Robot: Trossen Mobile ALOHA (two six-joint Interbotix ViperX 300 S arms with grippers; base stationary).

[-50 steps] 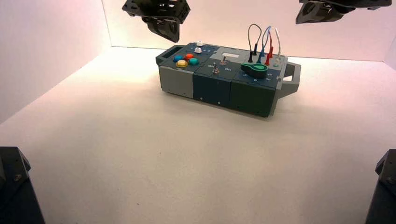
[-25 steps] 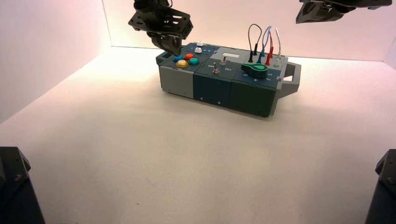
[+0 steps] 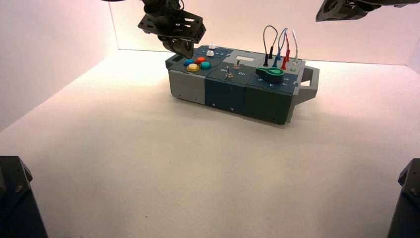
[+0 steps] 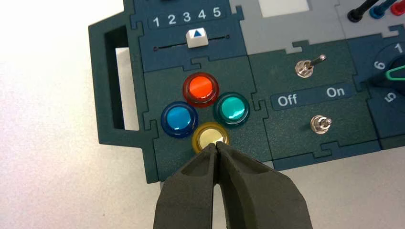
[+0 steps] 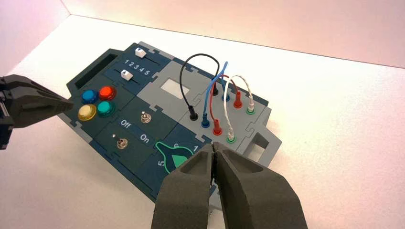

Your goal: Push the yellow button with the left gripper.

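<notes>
The yellow button [image 4: 210,136] is the button of a group of four that lies nearest the box's front edge, at the box's left end [image 3: 192,67]. My left gripper [image 4: 216,145] is shut with nothing in it. In the left wrist view its joined tips line up with the button's near rim. In the high view the left gripper [image 3: 183,51] hangs a little above the button group, apart from it. The right wrist view shows the yellow button [image 5: 86,112] uncovered, with the left gripper [image 5: 67,103] beside it. My right gripper [image 5: 213,147] is shut and parked high over the box's right end [image 3: 341,9].
Round the yellow button sit a red button [image 4: 201,88], a teal button [image 4: 231,108] and a blue button [image 4: 179,119]. A white slider [image 4: 197,37] sits below 3 and 4. Two toggle switches [image 4: 305,67] flank an Off/On label. A green knob [image 3: 270,74] and plugged wires [image 3: 282,47] fill the right end.
My left gripper came down and to the right from high above the box's left end to just over the button group, and has barely shifted since. The right arm stayed parked.
</notes>
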